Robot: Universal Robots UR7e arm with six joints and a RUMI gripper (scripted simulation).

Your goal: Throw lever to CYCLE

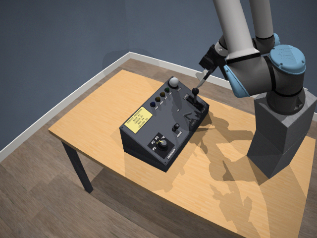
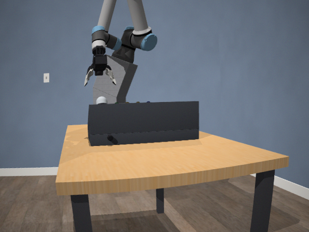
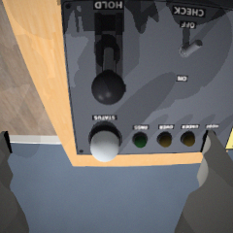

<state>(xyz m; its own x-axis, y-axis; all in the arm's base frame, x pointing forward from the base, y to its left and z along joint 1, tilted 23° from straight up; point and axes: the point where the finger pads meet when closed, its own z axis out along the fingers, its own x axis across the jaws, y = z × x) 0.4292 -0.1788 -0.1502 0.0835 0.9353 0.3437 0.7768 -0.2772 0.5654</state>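
Observation:
The dark console (image 1: pixel 163 125) sits on the wooden table and shows from behind in the exterior view (image 2: pixel 143 122). Its lever with a black ball knob (image 1: pixel 195 90) stands in a slot on the panel's right side. In the wrist view the knob (image 3: pixel 108 87) leans away from the HOLD label (image 3: pixel 108 5), toward the end by the white STATUS button (image 3: pixel 105 144). My gripper (image 1: pixel 203 78) (image 2: pixel 99 79) hangs above the console's back edge, clear of the knob. It is open wide and empty. In the wrist view its fingers sit at the left and right edges.
The panel also carries a row of lamps (image 1: pixel 160 97), a CHECK toggle (image 1: pixel 188 116), a small MODE knob (image 1: pixel 176 126), a PROGRAM dial (image 1: pixel 162 145) and a yellow label (image 1: pixel 138 119). The arm's grey pedestal (image 1: pixel 279 133) stands at the table's right.

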